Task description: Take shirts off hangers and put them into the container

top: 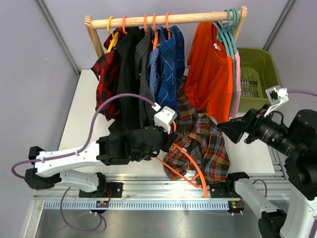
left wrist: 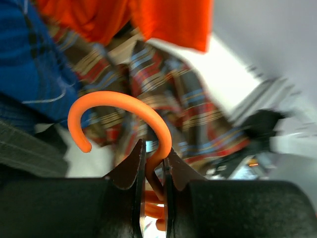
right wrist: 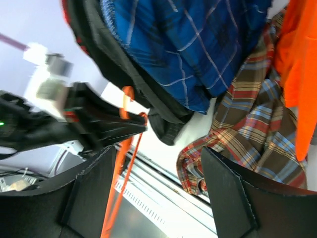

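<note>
My left gripper (top: pixel 171 140) is shut on the neck of an orange hanger (top: pixel 192 174). In the left wrist view the neck is pinched between the jaws of the left gripper (left wrist: pixel 153 154), and the hanger's hook (left wrist: pixel 119 102) curls above them. The brown-red-teal plaid shirt (top: pixel 203 148) lies crumpled on the table, beneath that hanger. Just right of the shirt, my right gripper (top: pixel 224 130) is open and holds nothing. The right wrist view shows the plaid shirt (right wrist: pixel 247 134) beyond the wide-apart fingers of the right gripper (right wrist: pixel 161 193). The olive-green container (top: pixel 257 74) stands at the back right.
A wooden rail (top: pixel 163 20) spans the back. On hangers it carries red-black plaid (top: pixel 106 74), black (top: pixel 126 64), grey (top: pixel 143 59), dark blue plaid (top: pixel 168 57), orange (top: pixel 210 64) and pink (top: pixel 237 84) shirts. A metal mounting rail (top: pixel 148 183) runs along the table's near edge.
</note>
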Controlling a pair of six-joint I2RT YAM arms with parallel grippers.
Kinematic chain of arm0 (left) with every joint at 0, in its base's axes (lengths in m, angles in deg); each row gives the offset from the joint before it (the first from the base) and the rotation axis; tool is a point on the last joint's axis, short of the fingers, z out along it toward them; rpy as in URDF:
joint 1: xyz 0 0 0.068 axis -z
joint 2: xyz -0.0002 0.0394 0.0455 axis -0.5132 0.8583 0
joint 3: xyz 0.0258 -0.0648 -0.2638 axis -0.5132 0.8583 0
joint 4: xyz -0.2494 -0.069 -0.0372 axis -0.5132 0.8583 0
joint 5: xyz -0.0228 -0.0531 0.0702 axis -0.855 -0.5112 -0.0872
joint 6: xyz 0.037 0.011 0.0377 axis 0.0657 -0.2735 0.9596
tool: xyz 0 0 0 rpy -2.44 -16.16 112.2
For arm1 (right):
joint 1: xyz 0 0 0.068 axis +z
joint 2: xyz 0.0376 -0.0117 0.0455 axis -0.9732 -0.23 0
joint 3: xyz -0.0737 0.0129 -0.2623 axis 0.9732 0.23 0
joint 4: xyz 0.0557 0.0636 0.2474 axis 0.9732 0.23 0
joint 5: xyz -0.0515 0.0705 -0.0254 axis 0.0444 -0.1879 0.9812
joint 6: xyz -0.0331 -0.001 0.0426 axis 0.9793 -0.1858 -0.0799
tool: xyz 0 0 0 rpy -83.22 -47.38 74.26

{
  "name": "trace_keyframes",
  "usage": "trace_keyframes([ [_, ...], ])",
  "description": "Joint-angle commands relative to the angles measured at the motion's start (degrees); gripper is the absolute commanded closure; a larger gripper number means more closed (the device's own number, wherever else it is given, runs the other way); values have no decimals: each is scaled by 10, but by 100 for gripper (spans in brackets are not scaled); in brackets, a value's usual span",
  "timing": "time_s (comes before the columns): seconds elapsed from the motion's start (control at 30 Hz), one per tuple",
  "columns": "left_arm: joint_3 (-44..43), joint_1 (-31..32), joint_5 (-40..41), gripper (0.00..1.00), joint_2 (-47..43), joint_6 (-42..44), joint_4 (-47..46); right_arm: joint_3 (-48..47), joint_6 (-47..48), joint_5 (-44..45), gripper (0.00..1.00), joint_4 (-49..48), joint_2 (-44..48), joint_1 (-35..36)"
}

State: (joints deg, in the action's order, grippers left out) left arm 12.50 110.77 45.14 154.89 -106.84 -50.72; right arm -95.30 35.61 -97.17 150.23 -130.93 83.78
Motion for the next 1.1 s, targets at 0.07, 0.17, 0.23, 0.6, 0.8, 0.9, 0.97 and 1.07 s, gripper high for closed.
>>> trace_keyframes([
  [0.07, -41, 2, 81, 100, 28, 64, 28, 10, -10, -62, 26, 9, -2, -2],
  [0.17, -79, -6, 64, 100, 68, 84, 32, 28, -13, -70, 27, 22, 11, -2],
  [0.23, -104, -12, 49, 100, 85, 97, 31, 37, -12, -71, 27, 28, 22, -2],
  [0.6, -125, -68, -34, 100, 79, 110, -3, 56, -11, -112, 27, 6, 7, -1],
  [0.8, -208, -87, -78, 100, 137, 125, -3, 19, -17, -115, 26, -20, -19, -1],
  [0.9, -220, -87, -86, 100, 141, 128, -3, -32, -17, -115, 25, -27, -58, -1],
  [0.97, -220, -91, -81, 100, 136, 134, -3, -37, -24, -140, 24, -55, -80, -1],
  [1.07, -224, -101, -93, 100, 134, 136, 1, -37, -18, -163, 24, -73, -103, -1],
])
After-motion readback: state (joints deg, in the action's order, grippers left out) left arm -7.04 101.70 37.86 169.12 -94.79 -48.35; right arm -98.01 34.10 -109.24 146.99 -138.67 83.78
